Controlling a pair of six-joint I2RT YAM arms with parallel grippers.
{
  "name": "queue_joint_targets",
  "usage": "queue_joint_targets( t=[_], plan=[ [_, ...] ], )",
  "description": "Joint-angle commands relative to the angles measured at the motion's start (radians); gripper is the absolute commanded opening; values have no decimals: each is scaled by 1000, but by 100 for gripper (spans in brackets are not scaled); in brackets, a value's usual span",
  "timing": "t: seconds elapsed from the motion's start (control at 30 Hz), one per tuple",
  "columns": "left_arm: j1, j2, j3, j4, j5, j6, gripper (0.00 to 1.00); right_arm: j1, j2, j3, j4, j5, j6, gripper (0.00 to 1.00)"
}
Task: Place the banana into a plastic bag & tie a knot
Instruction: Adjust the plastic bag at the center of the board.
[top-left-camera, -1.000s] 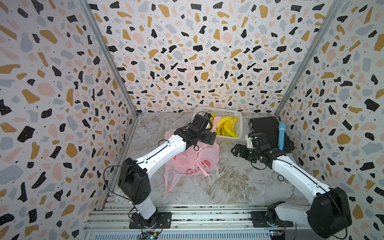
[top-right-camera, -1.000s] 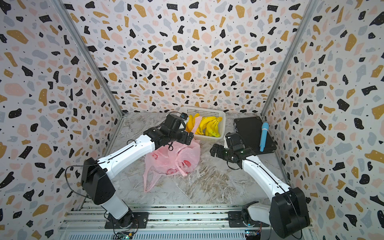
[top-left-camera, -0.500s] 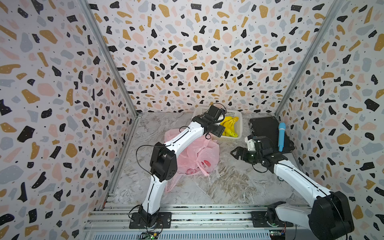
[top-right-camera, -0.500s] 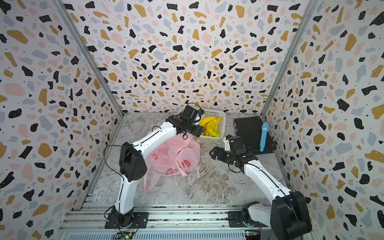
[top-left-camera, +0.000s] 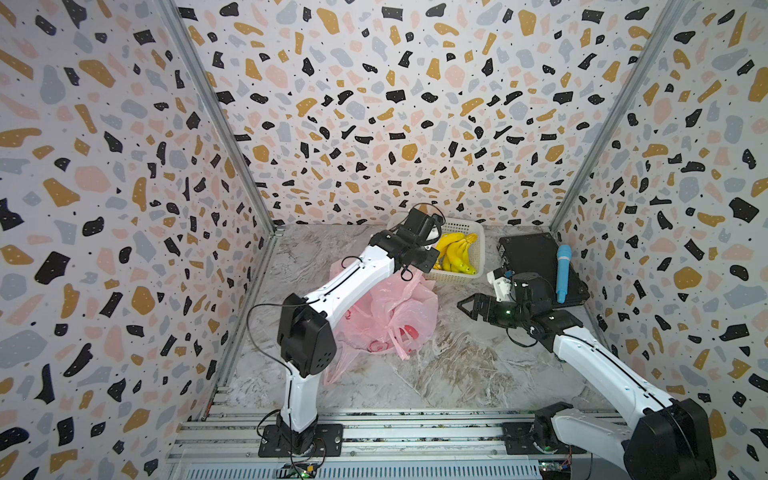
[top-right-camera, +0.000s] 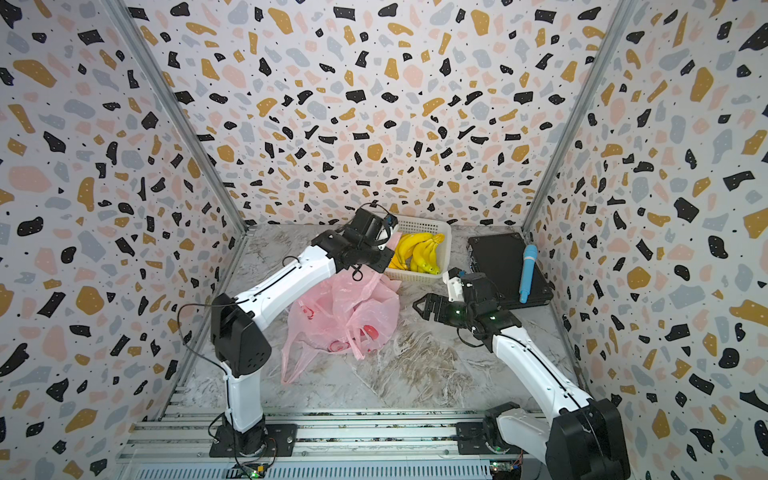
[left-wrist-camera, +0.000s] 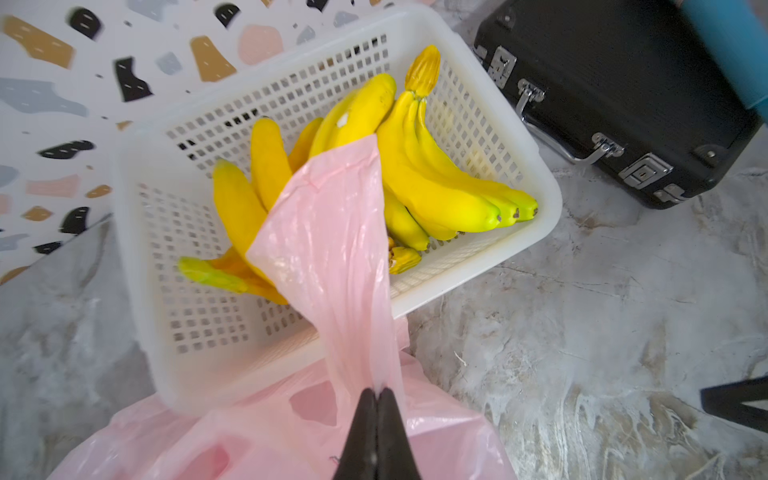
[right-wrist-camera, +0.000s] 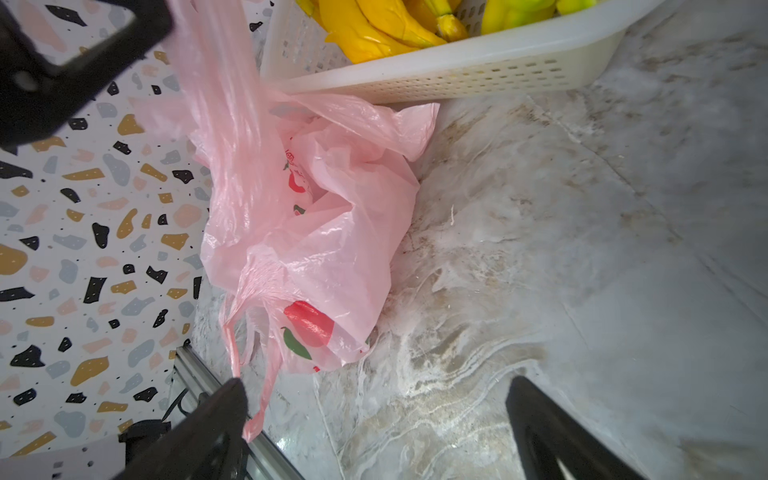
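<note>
Several yellow bananas (left-wrist-camera: 436, 178) lie in a white mesh basket (left-wrist-camera: 540, 183) at the back of the table, seen in both top views (top-left-camera: 455, 251) (top-right-camera: 417, 251). A crumpled pink plastic bag (top-left-camera: 399, 316) with red print lies just in front of the basket. My left gripper (left-wrist-camera: 377, 392) is shut on a strip of the bag's film, which is stretched up over the basket's near edge. My right gripper (right-wrist-camera: 378, 390) stands open, low over the bare table to the right of the bag (right-wrist-camera: 324, 232), with nothing between its fingers.
A black case (top-left-camera: 536, 266) with metal latches lies at the back right with a blue microphone (top-left-camera: 563, 272) on top. Patterned walls close in three sides. Aluminium rails (top-left-camera: 415, 419) run along the front edge.
My left gripper has shut on the bag's film beside the basket, and that arm's elbow has risen. The right gripper has shifted slightly and stays open.
</note>
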Motion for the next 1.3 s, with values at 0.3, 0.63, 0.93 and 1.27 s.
queue_joint_targets(
  t=[0.3, 0.63, 0.93, 1.27],
  plan=[
    [97, -376, -184, 88, -23, -60, 0, 137, 28, 87, 4, -28, -31, 90],
    [272, -617, -380, 208, 347, -156, 0, 196, 139, 250, -27, 35, -50, 87],
    [352, -644, -345, 207, 651, -226, 0, 196, 308, 435, -113, 229, -207, 92],
    [387, -645, -257, 173, 777, -222, 0, 196, 501, 588, -104, 248, -308, 100]
  ],
)
